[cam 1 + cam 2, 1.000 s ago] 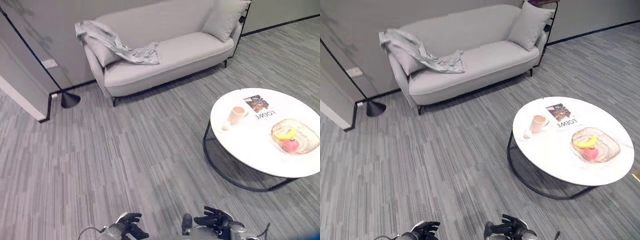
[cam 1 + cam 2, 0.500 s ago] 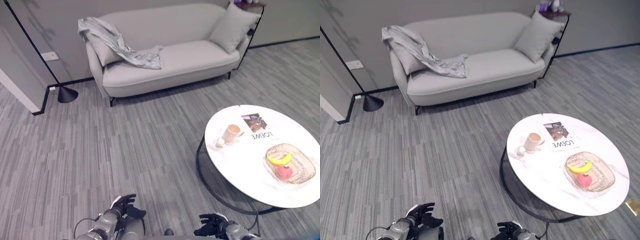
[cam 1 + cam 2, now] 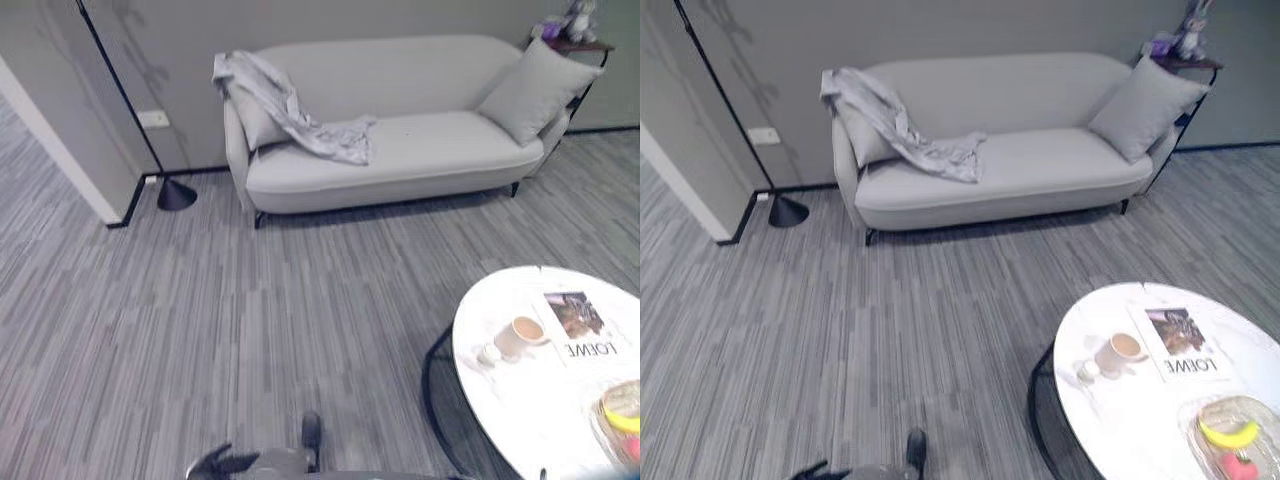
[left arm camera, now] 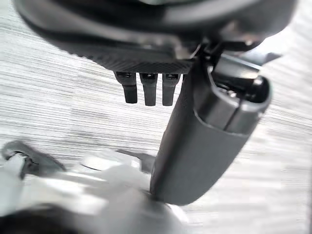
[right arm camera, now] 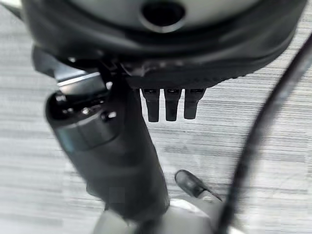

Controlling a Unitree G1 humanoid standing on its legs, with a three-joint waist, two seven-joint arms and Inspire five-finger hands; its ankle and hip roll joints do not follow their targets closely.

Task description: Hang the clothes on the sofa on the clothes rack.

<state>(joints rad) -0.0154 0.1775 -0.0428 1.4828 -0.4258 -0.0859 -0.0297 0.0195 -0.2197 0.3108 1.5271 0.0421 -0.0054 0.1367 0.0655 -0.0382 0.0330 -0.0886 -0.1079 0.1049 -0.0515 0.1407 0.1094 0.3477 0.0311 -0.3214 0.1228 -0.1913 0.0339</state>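
Note:
A light grey garment (image 3: 290,112) lies draped over the backrest and left arm of the pale grey sofa (image 3: 440,150), one end trailing onto the seat. The sofa stands against the far wall, a few steps of carpet away from me. My left hand (image 3: 215,463) peeks in at the bottom edge, far from the garment. In the left wrist view my left hand (image 4: 204,141) has relaxed fingers and holds nothing, with carpet past it. My right hand (image 5: 122,161) looks the same in the right wrist view, open and holding nothing.
A round white coffee table (image 3: 530,400) sits at the lower right with a cup (image 3: 520,335), a magazine (image 3: 580,325) and a fruit tray (image 3: 625,420). A black floor lamp base (image 3: 175,195) stands left of the sofa beside a wall corner (image 3: 60,140). A cushion (image 3: 535,90) rests on the sofa's right end.
The camera has moved: the sofa now sits nearer the middle and the table has slid to the lower right. Both hands have dropped toward the bottom edge. The garment lies as before.

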